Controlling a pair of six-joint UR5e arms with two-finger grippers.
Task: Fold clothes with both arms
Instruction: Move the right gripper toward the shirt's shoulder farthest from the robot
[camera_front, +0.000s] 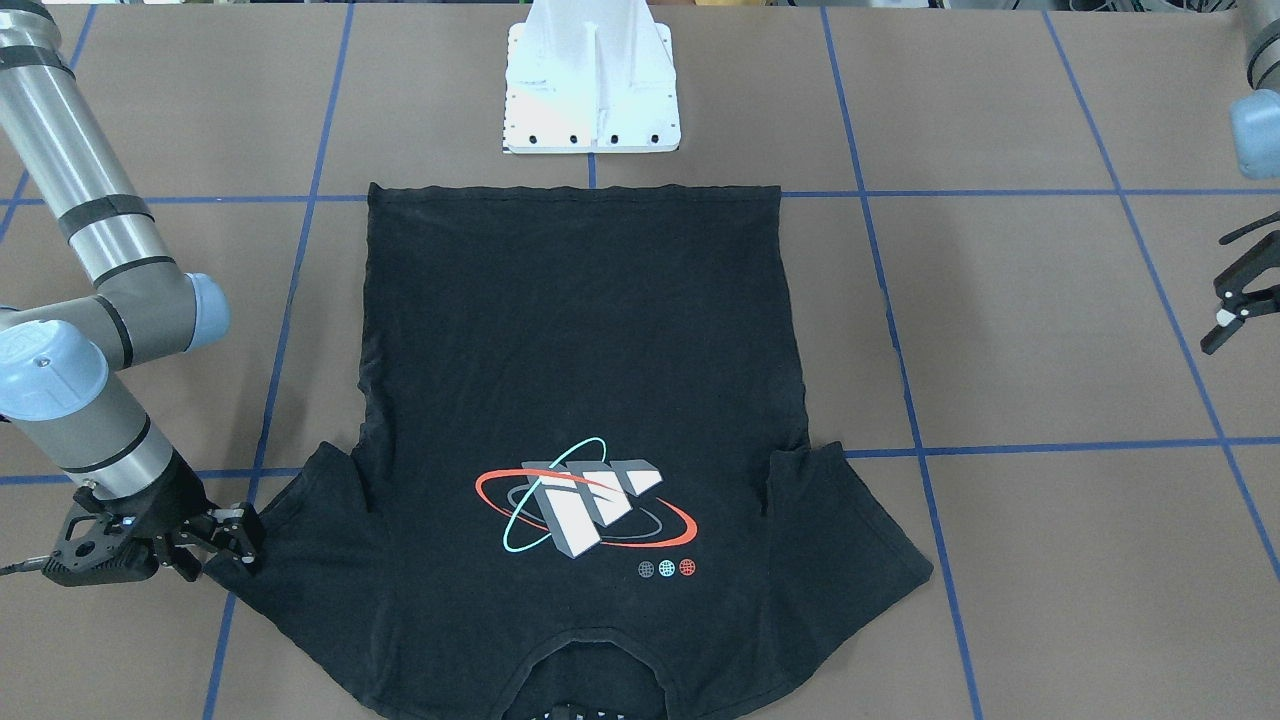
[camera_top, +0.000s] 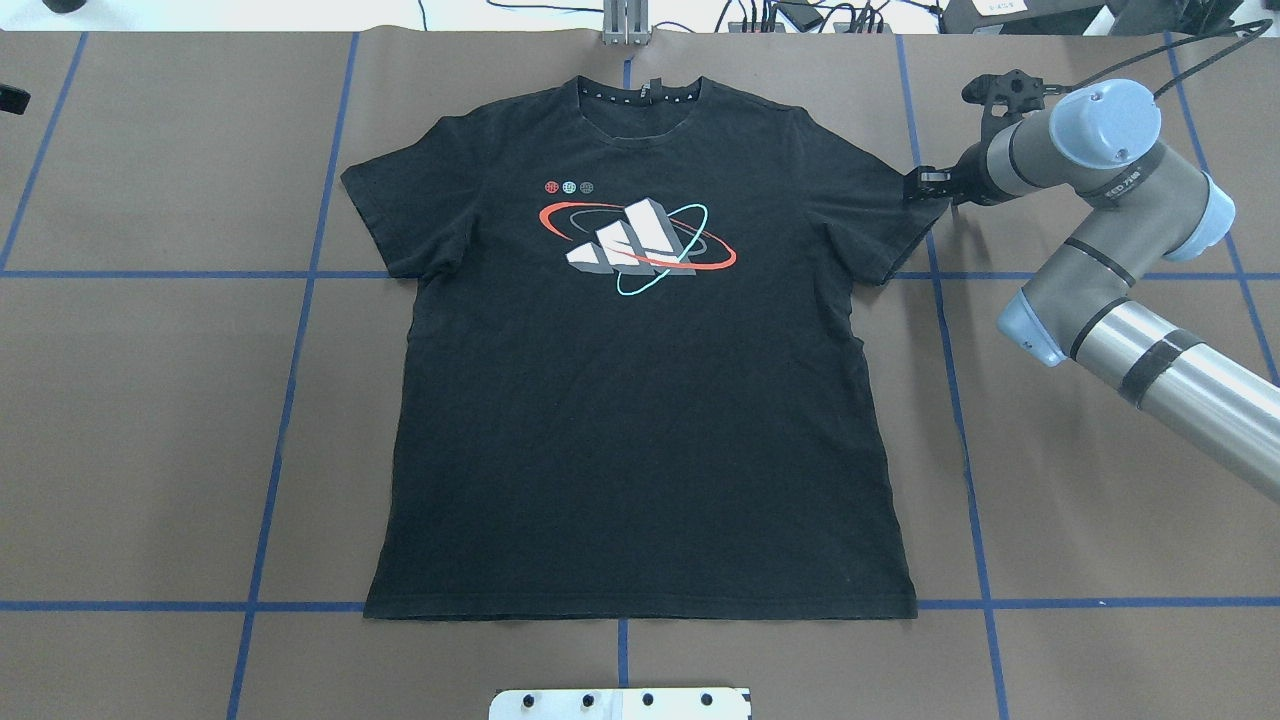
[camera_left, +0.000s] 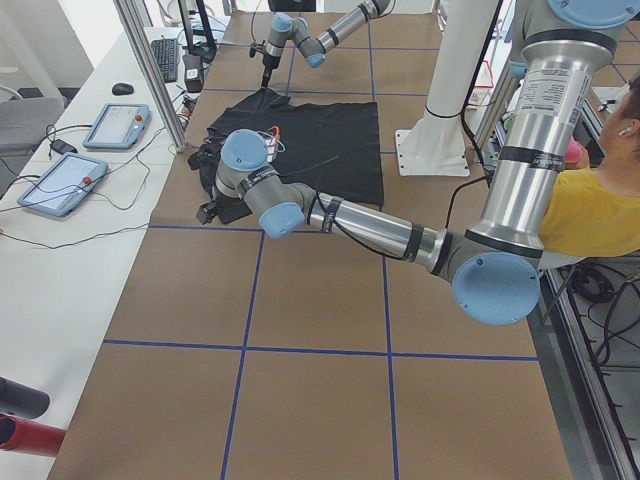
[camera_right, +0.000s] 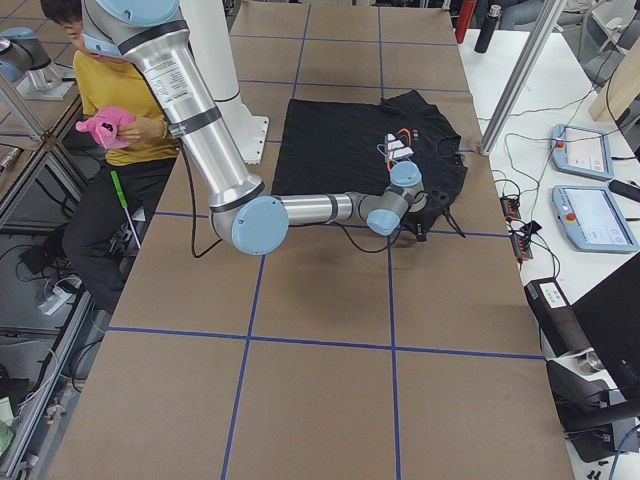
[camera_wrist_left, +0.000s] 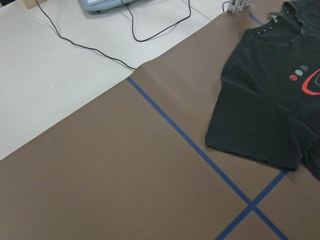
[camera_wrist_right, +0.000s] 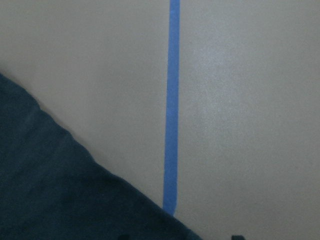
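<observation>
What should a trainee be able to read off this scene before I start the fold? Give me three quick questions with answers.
1. True or false: the T-shirt lies flat on the table with its graphic facing up.
2. Where is the right gripper? A) at the hem, B) at the collar, C) at the edge of a sleeve.
3. Fill in: the part of the T-shirt nearest the white base is the ____.

Key: 1 true. 2 C; the wrist view shows its fingers apart, with the sleeve edge just at them. 3 hem; the collar points away from the robot.
</observation>
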